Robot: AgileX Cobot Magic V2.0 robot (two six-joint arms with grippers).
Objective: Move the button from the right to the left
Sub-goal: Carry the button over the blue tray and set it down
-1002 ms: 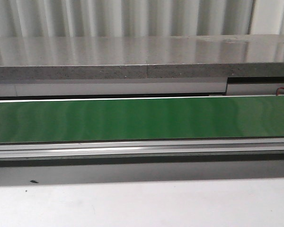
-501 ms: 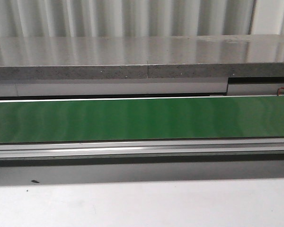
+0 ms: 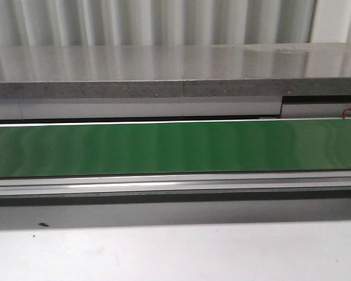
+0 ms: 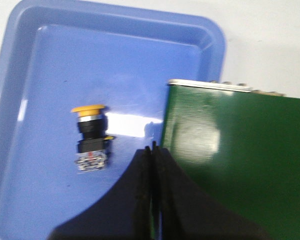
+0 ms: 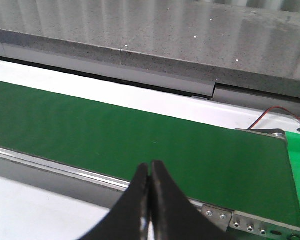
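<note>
The button (image 4: 90,137), with its yellow cap, black collar and pale contact block, lies on its side inside a blue tray (image 4: 50,60) in the left wrist view. My left gripper (image 4: 151,148) hovers shut and empty above the tray's edge, beside the button and apart from it. My right gripper (image 5: 150,164) is shut on nothing, above the near rail of the green conveyor belt (image 5: 140,145). Neither gripper nor the button shows in the front view.
The green belt (image 3: 175,146) runs across the front view between a metal rail (image 3: 175,184) and a grey stone ledge (image 3: 164,70). The belt's end (image 4: 230,155) overlaps the blue tray. Red wires (image 5: 270,116) sit at the belt's far right end.
</note>
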